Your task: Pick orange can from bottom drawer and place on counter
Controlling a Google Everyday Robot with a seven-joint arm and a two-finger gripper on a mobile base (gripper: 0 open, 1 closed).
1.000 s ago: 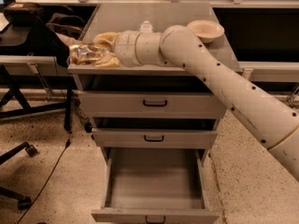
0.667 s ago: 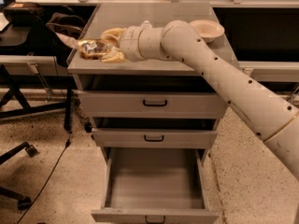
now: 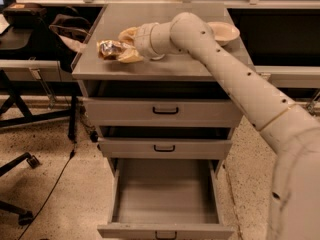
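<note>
Your gripper (image 3: 118, 49) is over the counter's (image 3: 165, 68) front-left part, jaws clamped on the orange can (image 3: 106, 49), which lies sideways. Can't tell if it touches the surface. Bottom drawer (image 3: 165, 230) stands open. Pale dish (image 3: 223, 32) sits rear-right.

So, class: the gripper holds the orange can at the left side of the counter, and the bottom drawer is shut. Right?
Not quite: the camera view shows the bottom drawer pulled open. The gripper does hold the orange can at the left side of the counter.
</note>
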